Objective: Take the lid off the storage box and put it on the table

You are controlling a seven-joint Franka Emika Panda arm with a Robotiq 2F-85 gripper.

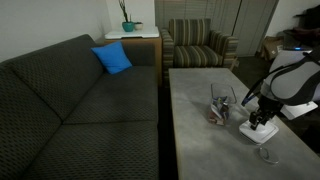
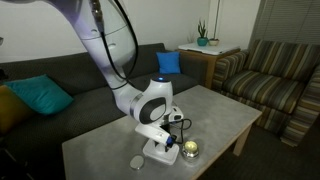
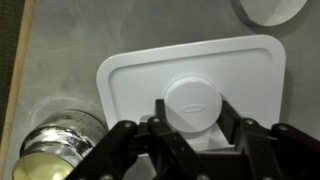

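Fingers (image 3: 158,115) first: in the wrist view they stand apart, one on each side of the round raised centre (image 3: 190,100) of the lid (image 3: 245,80), right up against its rim. They are pinching it, not only flanking it. The lid looks to be lying flat on the grey table (image 3: 60,60), with bare stone showing around three of its edges, so I judge it is off the box and down. It looks like thin moulded plastic: light, fairly stiff across the middle, probably springy at the rim, and smooth enough to slip. With the edges flush to the table there is nothing to get under, so that round centre is the only sensible hold, taken squarely so the lid does not tip. The shiny round tin (image 3: 55,150) sits close to the lid's near corner, and a clear disc (image 3: 270,8) lies off the far one, apart from it. The wrist view gives me no box at all. In an exterior view the storage box (image 1: 220,108) stands on the table near the lid (image 1: 258,131), apart from it, with colourful contents showing. In an exterior view the arm (image 2: 110,50) hides the fingers, but the lid (image 2: 158,152), tin (image 2: 190,150) and disc (image 2: 137,162) are easy to place.
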